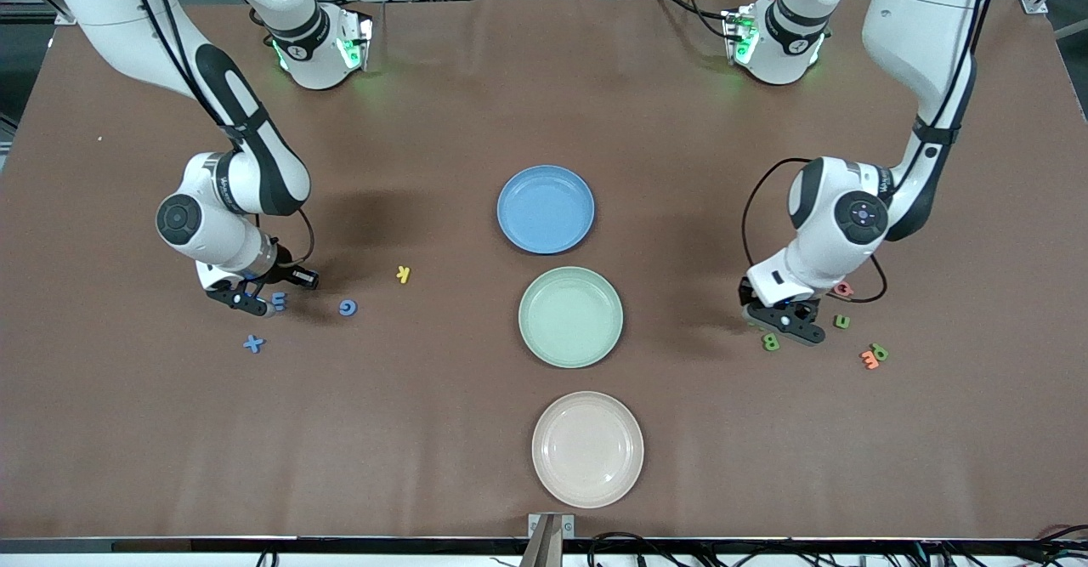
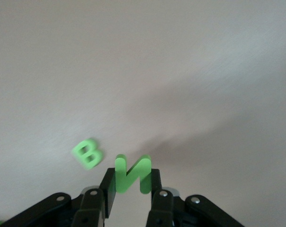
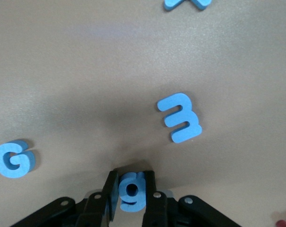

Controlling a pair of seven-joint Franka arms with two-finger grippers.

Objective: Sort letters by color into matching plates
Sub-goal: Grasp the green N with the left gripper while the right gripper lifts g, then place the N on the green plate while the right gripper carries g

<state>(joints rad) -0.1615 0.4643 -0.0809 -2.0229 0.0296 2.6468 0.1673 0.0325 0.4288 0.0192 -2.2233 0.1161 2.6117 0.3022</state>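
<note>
Brown matte worktop (image 1: 476, 108), both arm bases along its top edge in the front view.

Three plates in a column at mid-worktop: blue plate (image 1: 545, 209) farthest from the front camera, mint green plate (image 1: 570, 317) in the middle, cream plate (image 1: 587, 449) nearest. All three hold nothing.

Right gripper (image 3: 129, 198), low at the right arm's end of the worktop: jaws clenched on a small blue letter (image 3: 132, 191), gripped by its edges. Whether this letter touches the surface I cannot tell. Loose blue letters close by: blue "3" shape (image 3: 180, 117) just beside the gripper, blue G (image 1: 348, 307) toward the plates, blue X (image 1: 253, 343) nearer the front camera. One yellow letter (image 1: 404, 274) lies between the blue G and the blue plate, well apart from both.

Left gripper (image 2: 131, 189), raised above the worktop at the left arm's end: jaws clenched on a green N (image 2: 132, 173), standing upright between the fingers. Green B (image 2: 87, 153) flat on the worktop just beside it. Nearby: a small green letter (image 1: 841, 321), a pink letter (image 1: 842, 289) partly under the arm's cable, and an orange letter (image 1: 869, 360) touching another green letter (image 1: 881, 350).
</note>
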